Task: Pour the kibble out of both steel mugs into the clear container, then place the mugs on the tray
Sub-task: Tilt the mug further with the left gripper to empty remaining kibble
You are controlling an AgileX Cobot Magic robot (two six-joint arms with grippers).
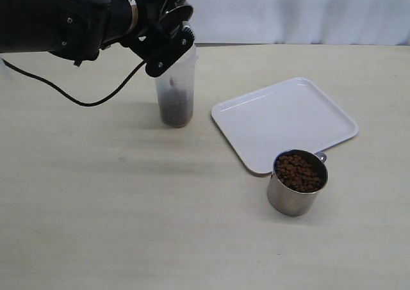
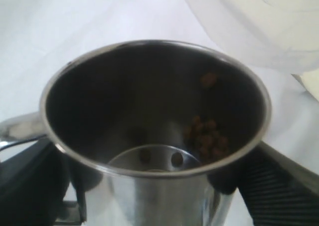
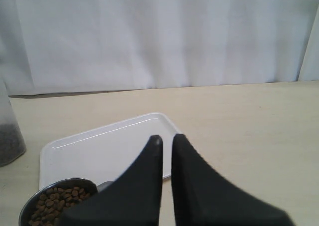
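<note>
In the exterior view the left gripper [image 1: 168,43] covers the container's [image 1: 176,91] rim, the held mug [image 2: 154,131] cannot be made out behind it, and its arm runs off the picture. The left wrist view cuts that mug off below, with the container a blur beyond. The full mug [image 1: 296,182] hides part of the tray's [image 1: 282,117] near edge. In the right wrist view the right gripper [image 3: 166,141] masks part of both.

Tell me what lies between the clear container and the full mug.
In the exterior view, mostly bare table, then the near corner of the tray, which juts in between the container and the mug.
</note>
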